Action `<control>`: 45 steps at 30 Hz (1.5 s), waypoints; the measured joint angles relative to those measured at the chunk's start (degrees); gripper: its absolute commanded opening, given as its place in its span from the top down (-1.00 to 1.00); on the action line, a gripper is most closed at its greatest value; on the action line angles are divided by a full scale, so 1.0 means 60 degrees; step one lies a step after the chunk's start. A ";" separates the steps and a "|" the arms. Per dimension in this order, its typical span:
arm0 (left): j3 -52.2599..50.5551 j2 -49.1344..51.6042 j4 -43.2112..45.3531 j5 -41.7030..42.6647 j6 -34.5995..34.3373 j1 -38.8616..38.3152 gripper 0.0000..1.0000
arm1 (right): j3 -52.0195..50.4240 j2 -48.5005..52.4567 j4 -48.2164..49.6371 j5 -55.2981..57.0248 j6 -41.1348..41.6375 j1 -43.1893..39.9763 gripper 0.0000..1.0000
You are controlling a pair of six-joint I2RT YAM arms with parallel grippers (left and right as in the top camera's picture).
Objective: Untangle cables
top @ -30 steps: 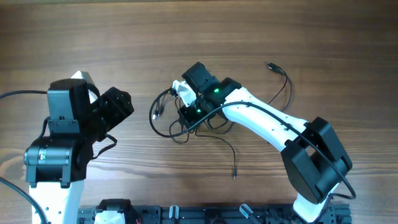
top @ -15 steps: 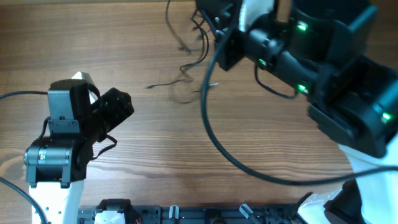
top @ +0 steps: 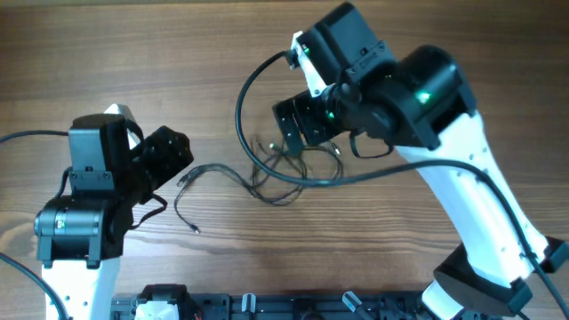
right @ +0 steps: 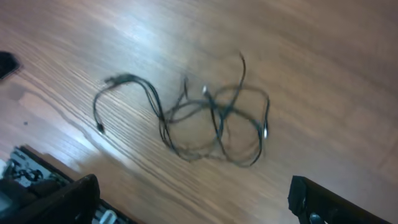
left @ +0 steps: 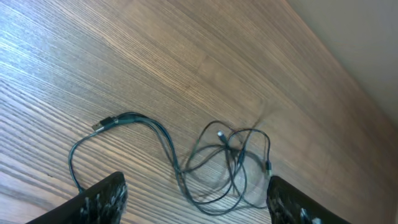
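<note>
Thin dark cables (top: pixel 283 174) lie mid-table on the wooden table (top: pixel 133 53): knotted loops under the right arm, one strand trailing left. Right gripper (right: pixel 193 186) hangs above the knot, jaws spread wide, empty; left gripper (left: pixel 196 186) is parked at the left, also wide open, holding nothing. My read: one end pulled free, core loops not yet separated, so most of the job is left.
</note>
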 measured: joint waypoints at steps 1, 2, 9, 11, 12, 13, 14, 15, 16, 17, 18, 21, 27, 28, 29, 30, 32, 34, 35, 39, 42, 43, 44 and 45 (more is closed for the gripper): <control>0.0000 0.0000 -0.0004 0.0004 0.0015 0.0000 -0.68 | -0.0433 0.0007 0.0069 0.0040 0.0262 -0.0029 -0.99; 0.0000 0.0000 -0.0004 0.0004 0.0062 0.0000 -0.68 | -0.0896 0.0011 0.0095 0.0069 0.0514 -0.0076 -0.99; 0.0000 0.0000 -0.0004 0.0007 0.0069 0.0000 -0.72 | -0.4951 0.0160 0.1723 -0.0754 0.0882 -0.0375 -0.46; 0.0000 0.0000 0.0011 0.0033 0.0087 0.0000 -0.73 | -0.6331 0.0200 0.2361 -0.1359 0.0113 -0.0375 -0.70; 0.0000 0.0000 0.0004 0.0033 0.0087 0.0000 -0.74 | -0.6768 0.0215 0.2681 -0.1603 -0.0379 -0.0375 -0.79; 0.0000 0.0000 0.0026 0.0033 0.0087 0.0000 -0.77 | -0.7431 0.0215 0.3118 -0.2004 -0.1355 -0.0375 -0.86; 0.0000 0.0000 0.0036 0.0033 0.0087 0.0000 -0.78 | -0.7919 0.0222 0.3432 -0.2233 -0.2131 -0.0375 -0.87; 0.0000 0.0000 0.0047 0.0033 0.0102 0.0000 -0.79 | -0.8342 0.0226 0.3832 -0.2401 -0.2969 -0.0372 -0.88; 0.0000 0.0000 0.0051 0.0033 0.0160 0.0000 -0.79 | -0.8706 0.0229 0.4240 -0.2524 -0.3818 -0.0368 -0.90; 0.0000 0.0000 0.0047 0.0033 0.0175 0.0000 -0.80 | -0.8969 0.0229 0.4896 -0.2601 -0.4561 -0.0368 -0.90; 0.0000 0.0000 0.0040 0.0033 0.0193 0.0000 -0.80 | -0.9162 0.0229 0.5431 -0.2645 -0.5038 -0.0368 -0.90; 0.0000 0.0000 0.0055 0.0033 0.0200 0.0000 -0.81 | -0.9876 0.0215 0.7887 -0.2750 -0.6521 -0.0368 -0.93; 0.0000 0.0000 0.0051 0.0033 0.0200 0.0000 -0.82 | -1.1194 0.0222 0.9417 -0.2845 -0.7114 -0.0368 -0.61; 0.0000 0.0000 0.0047 0.0033 0.0200 0.0000 -0.81 | -1.1296 0.0222 0.9490 -0.2845 -0.7122 -0.0368 -0.61; 0.0000 0.0000 0.0051 0.0033 0.0200 0.0000 -0.81 | -1.1387 0.0222 0.9526 -0.2849 -0.7144 -0.0368 -0.61; 0.0000 0.0000 0.0047 0.0033 0.0200 0.0000 -0.82 | -1.1424 0.0222 0.9522 -0.2849 -0.7144 -0.0368 -0.59; 0.0000 0.0015 0.0047 0.0033 0.0200 0.0000 -0.82 | -1.1446 0.0222 0.9530 -0.2849 -0.7144 -0.0368 -0.43; 0.0000 0.0102 0.0047 0.0033 0.0200 0.0000 -0.81 | -1.1453 0.0222 0.9530 -0.2852 -0.7180 -0.0368 0.21; 0.0000 0.0189 0.0047 0.0033 0.0200 0.0000 -0.80 | -1.1453 0.0222 0.9533 -0.2852 -0.7220 -0.0368 0.55; 0.0000 0.0477 0.0047 0.0033 0.0200 0.0000 -0.81 | -1.1453 0.0222 0.9533 -0.2867 -0.7129 -0.0368 0.91; 0.0000 0.0506 0.0047 0.0033 0.0200 0.0000 -0.80 | -1.1453 0.0222 0.9555 -0.2878 -0.6579 -0.0368 0.92; 0.0000 0.0506 0.0047 0.0033 0.0200 0.0000 -0.81 | -1.1453 0.0222 0.9570 -0.2878 -0.6145 -0.0368 0.92; 0.0000 0.0506 0.0047 0.0033 0.0200 0.0000 -0.80 | -1.1431 0.0222 0.9537 -0.2878 -0.5741 -0.0368 0.92; 0.0000 0.0506 0.0047 0.0033 0.0200 0.0000 -0.81 | -1.1300 0.0222 0.9428 -0.2878 -0.5253 -0.0368 0.92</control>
